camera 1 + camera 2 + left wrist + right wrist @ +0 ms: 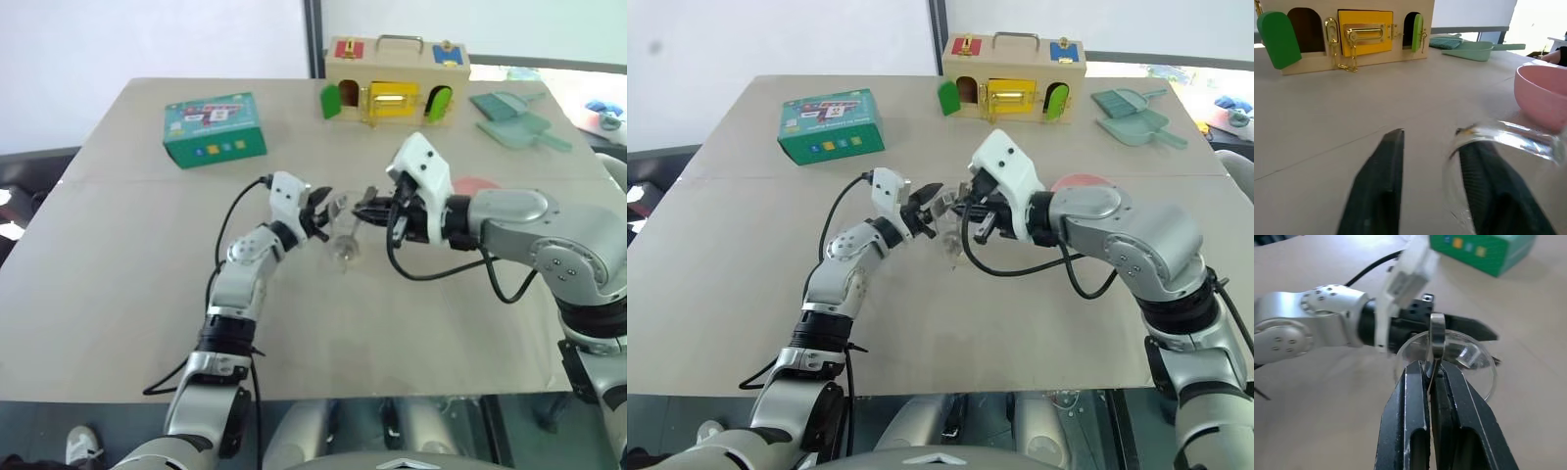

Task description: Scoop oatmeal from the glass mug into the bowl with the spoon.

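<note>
two grippers meet over the middle of the tabletop (127, 294) in the left eye view. the left gripper (328, 213) reaches in from the left and the right gripper (364, 209) from the right. the glass mug (344, 243) stands on the tabletop just below them, clear and hard to see. behind the right arm a bit of the pink bowl (477, 183) peeks out. a green box (214, 128) lies far back on the left, a wooden toy house (396, 81) with little doors stands at the back, and teal scoops (514, 119) lie to its right.

the right eye view shows the same things, with the mug (951, 245) under the two grippers and the bowl (1076, 181) behind the right arm.

in the left wrist view the left gripper's two black fingers (1378, 191) stand apart, not very wide. one finger is outside the mug and the other shows through the glass, with the mug's rim (1508, 134) curving around it. i cannot tell if the fingers press on the glass. the pink bowl (1542, 95) sits close behind the mug.

in the right wrist view the right gripper (1433, 377) is pinched tight on the spoon (1437, 335). the spoon is thin and silver and pokes out over the mouth of the mug (1474, 357). the left gripper (1469, 330) is right at the mug from the far side. i cannot see any oatmeal.
</note>
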Robot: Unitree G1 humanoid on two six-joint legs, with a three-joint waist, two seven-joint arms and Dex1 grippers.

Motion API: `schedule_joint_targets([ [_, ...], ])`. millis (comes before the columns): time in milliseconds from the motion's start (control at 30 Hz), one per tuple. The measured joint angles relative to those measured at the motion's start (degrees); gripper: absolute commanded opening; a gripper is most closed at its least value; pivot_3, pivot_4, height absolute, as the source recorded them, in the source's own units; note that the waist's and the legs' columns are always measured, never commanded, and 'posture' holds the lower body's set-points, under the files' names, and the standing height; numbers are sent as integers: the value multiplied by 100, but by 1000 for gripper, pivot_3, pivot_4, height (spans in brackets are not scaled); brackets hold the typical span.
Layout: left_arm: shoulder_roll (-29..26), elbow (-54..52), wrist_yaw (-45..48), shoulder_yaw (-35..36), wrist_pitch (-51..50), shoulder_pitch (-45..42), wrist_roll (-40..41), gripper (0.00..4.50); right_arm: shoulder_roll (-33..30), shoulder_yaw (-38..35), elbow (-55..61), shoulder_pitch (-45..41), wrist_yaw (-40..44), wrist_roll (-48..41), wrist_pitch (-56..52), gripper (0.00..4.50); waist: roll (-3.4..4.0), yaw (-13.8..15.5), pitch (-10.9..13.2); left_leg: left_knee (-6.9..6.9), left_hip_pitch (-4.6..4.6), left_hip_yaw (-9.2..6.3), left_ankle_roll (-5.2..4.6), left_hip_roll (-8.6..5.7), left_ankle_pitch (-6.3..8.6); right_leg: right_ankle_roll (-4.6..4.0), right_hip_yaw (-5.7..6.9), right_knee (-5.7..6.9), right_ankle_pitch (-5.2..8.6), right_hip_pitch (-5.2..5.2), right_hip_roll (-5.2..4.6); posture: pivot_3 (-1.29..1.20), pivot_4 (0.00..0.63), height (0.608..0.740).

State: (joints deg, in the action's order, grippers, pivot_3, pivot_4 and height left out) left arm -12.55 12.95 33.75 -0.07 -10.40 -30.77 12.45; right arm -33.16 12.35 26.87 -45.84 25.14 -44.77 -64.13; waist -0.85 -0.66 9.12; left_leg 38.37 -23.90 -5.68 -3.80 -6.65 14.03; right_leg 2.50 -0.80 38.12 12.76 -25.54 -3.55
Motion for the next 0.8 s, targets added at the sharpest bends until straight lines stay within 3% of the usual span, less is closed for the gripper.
schedule_joint_targets([
  [67, 0, 0, -22, -2, 0, -1, 1, 2661, 19, 0, 0, 0, 42, 69, 0, 0, 0, 5, 0, 2, 0, 0, 0, 0, 0, 0, 0, -1, 0, 1, 0, 0, 150, 740],
  [267, 3, 4, 37, -36, 11, -14, -11, 53, 57, -11, 1, 2, 43, 295, 2, 0, 0, 8, 0, 2, 0, 0, 0, 0, 0, 0, 0, 0, 0, 1, 0, 0, 150, 740],
  [600, -62, 28, 114, -108, 72, -66, -115, 53, -38, -128, -98, 1, 97, 773, 106, 0, -1, 6, -1, 0, 0, 1, 0, -1, 0, 0, 0, 0, 0, 0, -1, 0, 150, 740],
  [800, -33, 30, -73, -139, 169, -67, -310, 53, -389, 442, -381, -196, 304, 1579, 625, 0, -1, -1, -1, 0, 0, 1, 1, -1, 0, 0, -1, 0, 0, -1, -1, 0, 150, 740],
])
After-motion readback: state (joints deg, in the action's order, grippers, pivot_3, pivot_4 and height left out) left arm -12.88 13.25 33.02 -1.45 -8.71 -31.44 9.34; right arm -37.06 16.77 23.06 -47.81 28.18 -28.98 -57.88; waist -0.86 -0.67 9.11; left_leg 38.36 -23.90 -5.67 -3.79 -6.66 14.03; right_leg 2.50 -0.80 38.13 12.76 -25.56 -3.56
